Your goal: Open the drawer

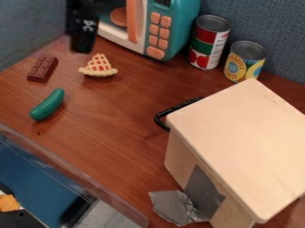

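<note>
Evidently, the black bar handle (178, 106) of the wooden drawer cabinet (238, 133), set at the view's four o'clock, is found between four and five from the black gripper (82, 46), its long axis slanted eight-to-two. Gripper opening cannot be determined, but it carries no load.

It is nice and bright. Light from above makes the top of the pale wooden box (238, 138) glow, and its side is darker. The brown wooden table (119, 116) has a soft shine.
</note>
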Robot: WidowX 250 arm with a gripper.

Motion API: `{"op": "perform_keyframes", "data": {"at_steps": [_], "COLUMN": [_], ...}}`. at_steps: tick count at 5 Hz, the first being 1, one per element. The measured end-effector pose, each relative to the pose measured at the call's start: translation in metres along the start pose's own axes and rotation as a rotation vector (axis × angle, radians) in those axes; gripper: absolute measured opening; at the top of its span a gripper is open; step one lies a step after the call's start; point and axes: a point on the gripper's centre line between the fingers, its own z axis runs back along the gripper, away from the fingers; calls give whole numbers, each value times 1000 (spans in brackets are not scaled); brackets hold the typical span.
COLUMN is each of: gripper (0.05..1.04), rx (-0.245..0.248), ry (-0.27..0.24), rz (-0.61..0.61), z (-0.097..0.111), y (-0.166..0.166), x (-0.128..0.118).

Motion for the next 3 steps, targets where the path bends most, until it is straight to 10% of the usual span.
{"op": "perform_keyframes", "data": {"at_steps": [3], "gripper": [999], "rx": [-7], "ry": [-75], "rz": [37], "z": [-48], "y": [-34], "x": [75]}}
